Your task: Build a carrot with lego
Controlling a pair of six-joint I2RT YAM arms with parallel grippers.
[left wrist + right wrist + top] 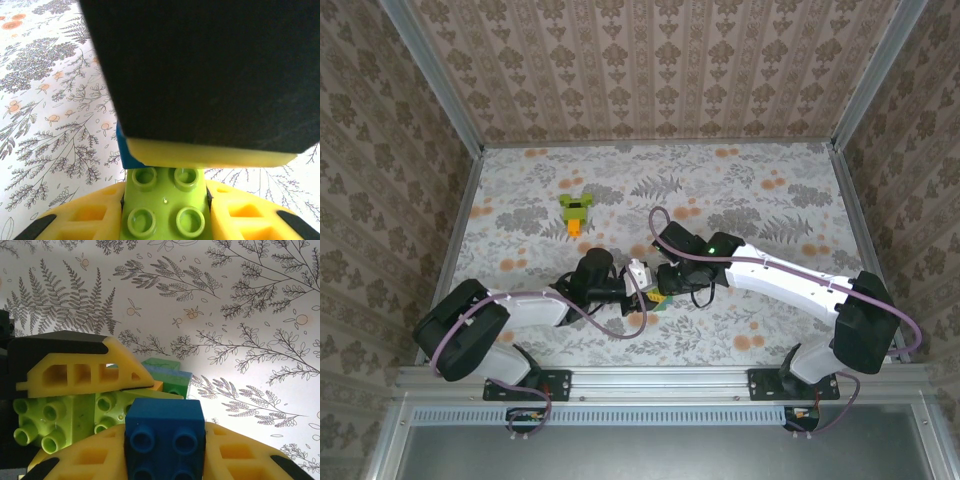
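Low at the centre of the overhead view, the left gripper (165,196) is clamped on a lime-green brick (163,206). The right gripper (165,432) grips a blue brick (165,427) just beside it. Toward the upper left, the carrot (576,210) lies apart on the floral table (770,200).

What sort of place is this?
Probably a lab test booth, not a home: wallpapered panels in an aluminium frame box in a floral-print table, with left arm and right arm bolted to its near rail.
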